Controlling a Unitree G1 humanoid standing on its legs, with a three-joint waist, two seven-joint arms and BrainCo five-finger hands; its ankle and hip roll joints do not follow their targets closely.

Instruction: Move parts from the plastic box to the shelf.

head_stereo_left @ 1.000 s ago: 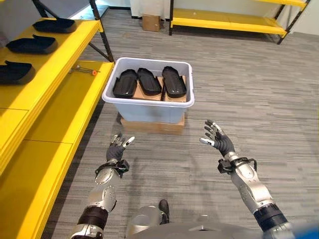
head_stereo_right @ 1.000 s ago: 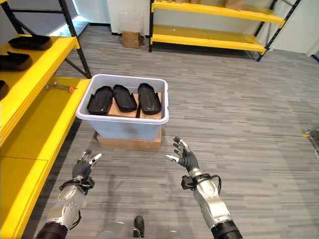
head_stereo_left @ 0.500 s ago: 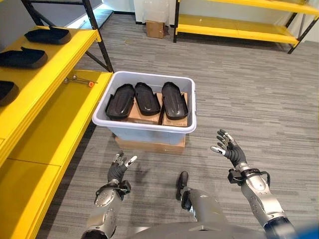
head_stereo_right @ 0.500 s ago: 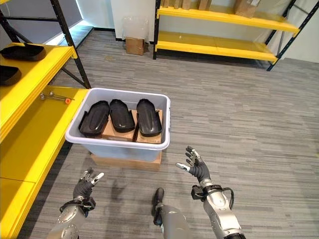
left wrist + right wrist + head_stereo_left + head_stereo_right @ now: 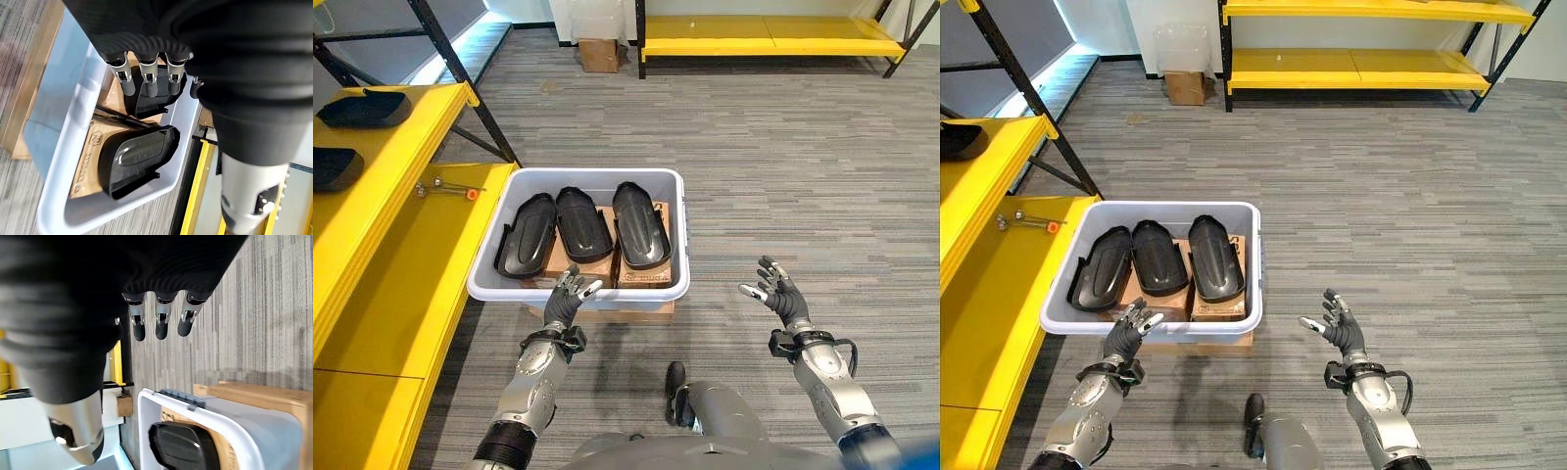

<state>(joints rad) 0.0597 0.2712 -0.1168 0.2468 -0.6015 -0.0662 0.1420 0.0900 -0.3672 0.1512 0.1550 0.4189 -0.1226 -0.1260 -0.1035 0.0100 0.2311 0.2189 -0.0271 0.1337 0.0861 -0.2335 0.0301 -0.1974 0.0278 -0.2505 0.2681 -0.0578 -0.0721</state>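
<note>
Both sets of fingers are spread loose and hold nothing: the left hand [image 5: 566, 299] hovers just at the near rim of the pale grey plastic box [image 5: 672, 231], palm turned towards it, while the right hand [image 5: 780, 297] hangs over bare grey floor, well apart from the box on its right side.

Inside the box lie three black moulded plastic parts [image 5: 581, 221], long and shell-shaped, side by side on brown cardboard boxes [image 5: 649, 271]. The box itself sits on a flat cardboard carton [image 5: 607, 314] on the floor. To the robot's left runs the yellow steel shelf [image 5: 391, 274]; two similar black parts [image 5: 362, 106] rest on its upper level, and a small tool with an orange tip [image 5: 450, 188] lies on the lower one.

As I judge it, the step in hand is the walk up to the box. The left hand is best placed for the nearest part on its side. The sensible way is to come down over the rim rather than through it, curl round the part's raised edge where it stands clear of its neighbour, and lift straight up so the other two are not dragged along. The right hand needs to close in towards the box before it can help.
</note>
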